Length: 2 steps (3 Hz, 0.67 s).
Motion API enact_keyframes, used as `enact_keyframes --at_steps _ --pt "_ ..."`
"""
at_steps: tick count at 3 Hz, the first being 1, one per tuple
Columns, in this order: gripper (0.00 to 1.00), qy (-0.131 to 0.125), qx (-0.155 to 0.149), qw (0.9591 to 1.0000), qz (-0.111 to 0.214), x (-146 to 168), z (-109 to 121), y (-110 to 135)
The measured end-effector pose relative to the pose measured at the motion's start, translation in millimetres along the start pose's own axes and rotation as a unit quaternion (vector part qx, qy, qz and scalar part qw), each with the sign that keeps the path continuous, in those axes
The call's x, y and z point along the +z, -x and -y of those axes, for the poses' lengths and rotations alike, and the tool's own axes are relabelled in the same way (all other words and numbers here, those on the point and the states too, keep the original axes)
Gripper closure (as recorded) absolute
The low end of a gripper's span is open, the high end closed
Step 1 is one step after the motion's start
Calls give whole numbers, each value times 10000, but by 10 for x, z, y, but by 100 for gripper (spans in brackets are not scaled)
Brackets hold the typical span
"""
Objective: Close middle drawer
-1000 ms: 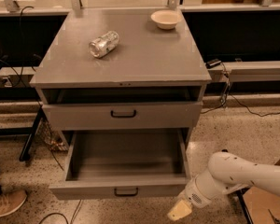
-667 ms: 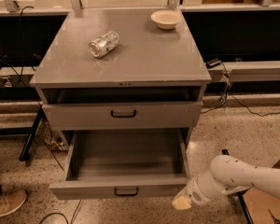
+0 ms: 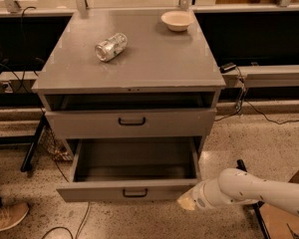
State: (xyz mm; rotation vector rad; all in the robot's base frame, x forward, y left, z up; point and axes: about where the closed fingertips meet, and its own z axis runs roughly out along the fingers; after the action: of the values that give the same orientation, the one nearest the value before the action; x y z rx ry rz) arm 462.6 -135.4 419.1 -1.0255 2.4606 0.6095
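Note:
The grey metal cabinet point(image 3: 134, 63) stands in the middle of the camera view. The middle drawer point(image 3: 97, 190) is pulled far out, with its deep grey tray point(image 3: 134, 158) open and empty and a small black handle point(image 3: 135, 193) at the centre of its front. My gripper point(image 3: 186, 202), on the white arm point(image 3: 249, 190) that comes in from the lower right, is at the right end of the drawer front, touching it or nearly so. The top drawer point(image 3: 89, 124) above it stands slightly out. The lowest drawer is hidden under the open one.
A crushed silver can point(image 3: 110, 47) and a beige bowl point(image 3: 177, 20) lie on the cabinet top. A person's shoe point(image 3: 7, 218) is at the lower left. A cardboard box point(image 3: 286, 218) is at the lower right. Cables point(image 3: 249, 103) run along the floor on the right.
My gripper has moved down and in toward the cabinet, from the floor area in front of the drawer's right corner to the right end of the drawer front. The drawer has moved in a little.

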Motion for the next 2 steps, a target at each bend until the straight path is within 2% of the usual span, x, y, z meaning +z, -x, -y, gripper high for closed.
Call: enact_keyframes --at_steps 2 --pt "100 -109 70 9998 122 88 103 24"
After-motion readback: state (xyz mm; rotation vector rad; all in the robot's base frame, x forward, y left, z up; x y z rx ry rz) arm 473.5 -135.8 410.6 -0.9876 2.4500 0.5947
